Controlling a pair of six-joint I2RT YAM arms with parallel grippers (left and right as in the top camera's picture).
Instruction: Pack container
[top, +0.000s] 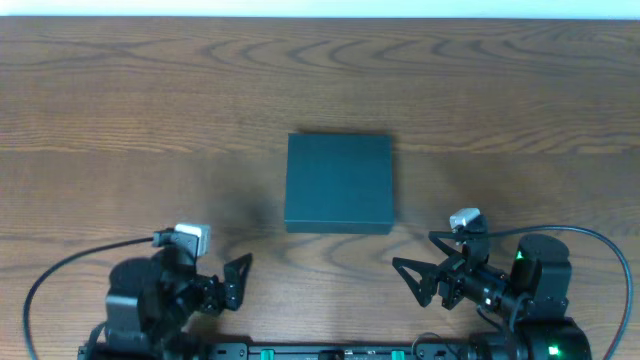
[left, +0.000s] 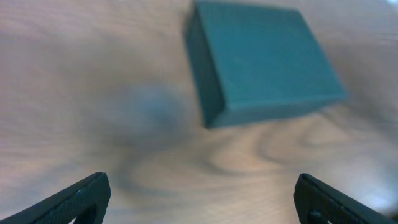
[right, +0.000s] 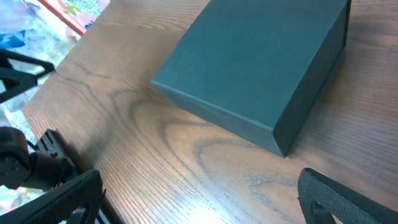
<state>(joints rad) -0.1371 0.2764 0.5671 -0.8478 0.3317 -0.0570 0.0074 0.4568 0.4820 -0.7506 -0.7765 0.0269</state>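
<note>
The container (top: 339, 183) is a dark teal-green square box with its lid shut, lying flat near the middle of the wooden table. It also shows in the left wrist view (left: 261, 59) and in the right wrist view (right: 255, 74). My left gripper (top: 232, 280) is open and empty at the front left, apart from the box; its fingers frame bare wood (left: 199, 199). My right gripper (top: 420, 280) is open and empty at the front right, also apart from the box, over bare wood (right: 199, 199). No snack packets are in view.
The wooden table (top: 120, 100) stretches wide to the left, right and behind the box. Black cables (top: 60, 265) loop beside each arm base at the front edge. The left arm (right: 25, 162) shows at the table's edge in the right wrist view.
</note>
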